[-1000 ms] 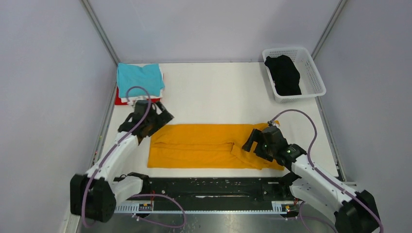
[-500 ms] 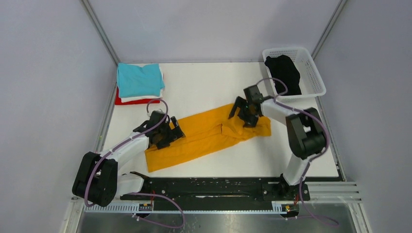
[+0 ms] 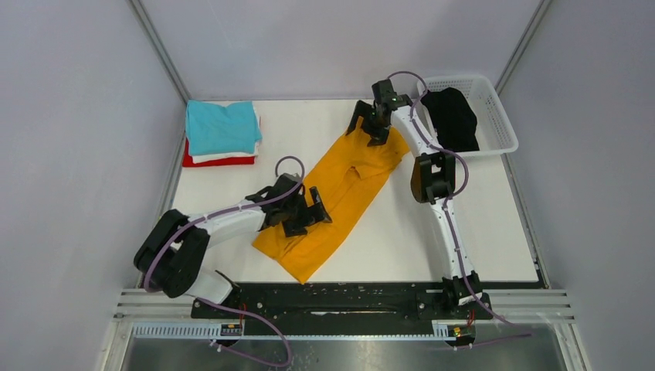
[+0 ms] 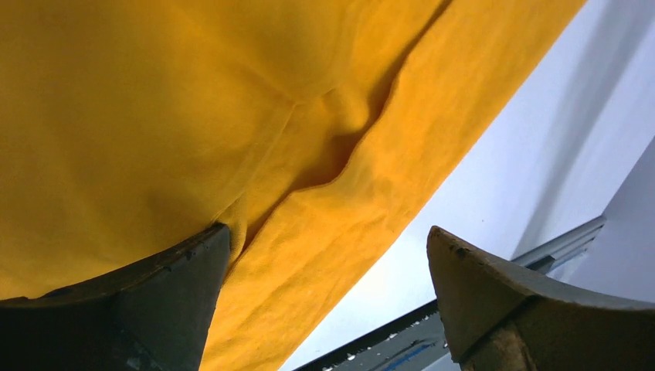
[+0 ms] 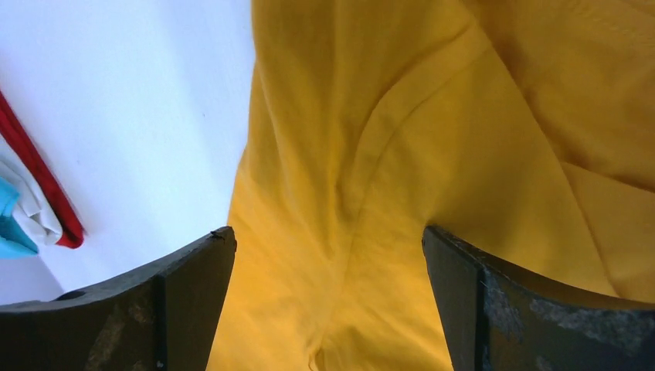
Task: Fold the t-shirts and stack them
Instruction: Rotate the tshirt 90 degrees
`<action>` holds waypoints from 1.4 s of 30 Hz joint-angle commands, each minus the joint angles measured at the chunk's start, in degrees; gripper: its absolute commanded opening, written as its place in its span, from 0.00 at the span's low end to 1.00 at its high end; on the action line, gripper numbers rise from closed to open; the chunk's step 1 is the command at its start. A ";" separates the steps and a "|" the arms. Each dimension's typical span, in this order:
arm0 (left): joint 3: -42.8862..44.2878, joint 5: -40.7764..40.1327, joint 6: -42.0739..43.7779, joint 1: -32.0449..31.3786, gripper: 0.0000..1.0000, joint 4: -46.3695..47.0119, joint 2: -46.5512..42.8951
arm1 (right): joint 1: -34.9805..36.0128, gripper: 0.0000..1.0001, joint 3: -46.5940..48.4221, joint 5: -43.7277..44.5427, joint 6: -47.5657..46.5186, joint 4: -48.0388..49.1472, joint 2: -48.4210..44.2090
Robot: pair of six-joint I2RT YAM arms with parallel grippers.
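Note:
The mustard-orange t-shirt [image 3: 351,182] lies folded in a long strip, slanting from near left to far right on the white table. My left gripper [image 3: 307,214] is open, low over the strip's near part; the left wrist view shows its jaws apart [image 4: 328,232] over the orange cloth [image 4: 232,116]. My right gripper [image 3: 375,124] is open at the strip's far end, jaws apart [image 5: 328,232] over the cloth [image 5: 432,154]. A stack with the teal tee [image 3: 222,126] on top, white [image 3: 202,158] and red [image 3: 232,161] below, sits far left. The black tee [image 3: 452,120] lies in the basket.
The white lattice basket [image 3: 502,127] stands at the far right corner, just right of my right arm. Grey walls close in the table on three sides. A black rail [image 3: 347,297] runs along the near edge. The stack's red edge [image 5: 46,193] shows in the right wrist view.
The orange strip has swung from lying crosswise to a steep slant. My right gripper moved far back with its end; my left gripper moved right and nearer along the other end.

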 commanded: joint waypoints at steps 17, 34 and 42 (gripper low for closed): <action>16.82 12.01 -10.50 -16.05 0.99 5.93 17.21 | -3.23 0.99 6.46 -14.85 18.12 20.11 10.51; 17.62 -6.24 1.56 -20.54 0.99 -10.84 -0.95 | -4.07 0.99 -4.45 -4.25 -6.07 7.81 -17.82; 1.99 -18.62 1.28 -18.99 0.99 -22.89 -21.14 | -3.99 0.99 -60.09 4.78 -7.33 21.75 -56.09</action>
